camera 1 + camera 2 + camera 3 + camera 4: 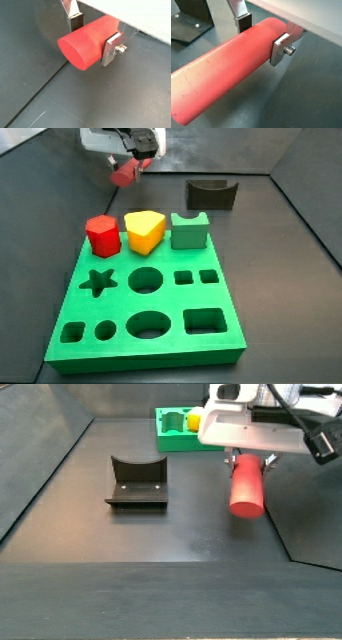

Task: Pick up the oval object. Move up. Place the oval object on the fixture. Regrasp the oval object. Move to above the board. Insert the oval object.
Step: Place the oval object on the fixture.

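The oval object [228,70], a salmon-red peg, hangs in the air above the dark floor, pinched near one end between the fingers [281,49] of the gripper [93,34]. The fixture [136,484] stands apart on the floor. The green board [147,303] lies farther off.

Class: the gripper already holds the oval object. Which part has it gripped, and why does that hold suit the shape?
The gripper clamps the oval object near one end, fingers on opposite long sides, across its width. The smooth, elongated peg offers parallel flanks there, leaving most of its length free beyond the fingers.
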### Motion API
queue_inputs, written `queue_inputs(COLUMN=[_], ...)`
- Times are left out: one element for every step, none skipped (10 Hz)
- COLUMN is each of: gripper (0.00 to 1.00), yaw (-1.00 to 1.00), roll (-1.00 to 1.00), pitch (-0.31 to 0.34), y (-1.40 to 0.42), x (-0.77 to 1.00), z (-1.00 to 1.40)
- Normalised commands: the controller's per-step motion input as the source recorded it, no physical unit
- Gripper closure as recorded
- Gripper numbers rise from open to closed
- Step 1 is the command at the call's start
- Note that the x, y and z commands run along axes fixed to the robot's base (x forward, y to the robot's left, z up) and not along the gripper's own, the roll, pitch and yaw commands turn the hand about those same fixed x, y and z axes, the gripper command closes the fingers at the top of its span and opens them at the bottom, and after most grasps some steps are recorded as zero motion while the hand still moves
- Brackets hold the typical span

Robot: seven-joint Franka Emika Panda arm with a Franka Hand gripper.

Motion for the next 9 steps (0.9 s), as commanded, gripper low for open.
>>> queue_inputs(gripper=[1.0, 1.0, 1.0, 1.0, 1.0, 1.0, 1.0, 1.0, 1.0], yaw=[0.0, -0.01, -0.01, -0.02, -0.02, -0.03, -0.03, -0.02, -0.01], roll=[0.02, 0.02, 0.03, 0.05, 0.06, 0.08, 0.09, 0.09, 0.1], pitch=[0.019, 0.029, 0.035, 0.038, 0.042, 0.046, 0.05, 0.055, 0.062], y=[0.0, 0.0, 0.01, 0.01, 0.02, 0.02, 0.02, 0.03, 0.02], x=[0.0, -0.01, -0.02, -0.02, -0.03, -0.03, -0.03, -0.03, -0.03], z=[1.0, 1.0, 1.0, 1.0, 1.0, 1.0, 1.0, 0.97, 0.83])
